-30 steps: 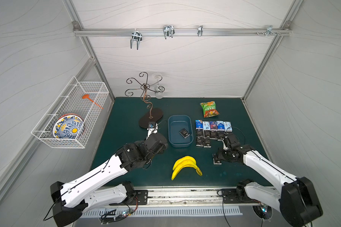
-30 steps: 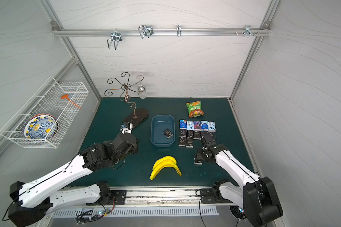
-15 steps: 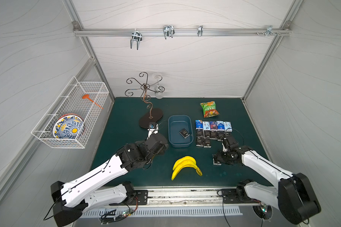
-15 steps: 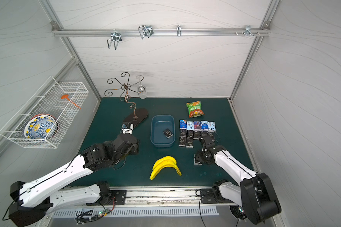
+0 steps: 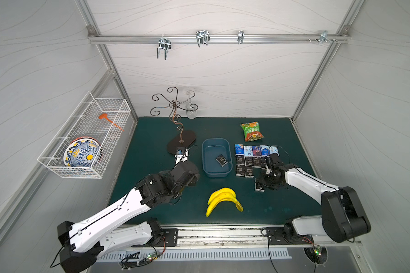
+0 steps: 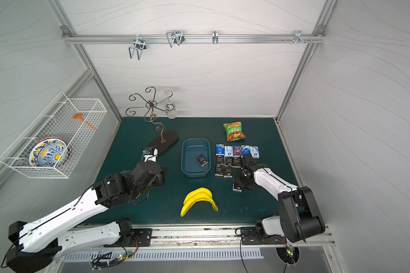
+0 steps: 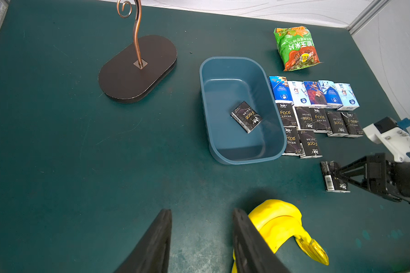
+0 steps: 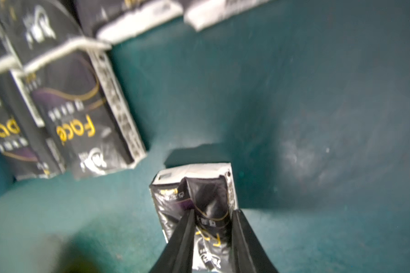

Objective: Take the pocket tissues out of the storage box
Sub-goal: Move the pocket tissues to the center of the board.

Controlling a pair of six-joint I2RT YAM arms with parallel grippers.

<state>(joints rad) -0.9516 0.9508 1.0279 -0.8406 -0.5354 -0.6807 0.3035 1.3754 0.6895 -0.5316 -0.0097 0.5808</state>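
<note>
Right gripper [image 8: 213, 211] clamped on a black tissue pack [image 7: 334, 177] down at the mat; one pack left to fetch.
Left gripper [image 7: 201, 210] hung part-open and empty beside the bananas [image 7: 277, 219], probably parked clear. The held pack was nipped at one end, wrapper puckered, likely bound for the laid-out packs [image 7: 317, 118], set edge to edge in rows. Further back, the storage box [image 7: 206, 106] held a single black pack [image 7: 246, 116], flat and skewed.

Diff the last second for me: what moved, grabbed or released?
The right gripper closed onto the loose black tissue pack in front of the rows and now pinches it; the arm's elbow and forearm drew in toward the rows. Unchanged: left gripper open and empty, the last black pack in the storage box, the bananas.
</note>
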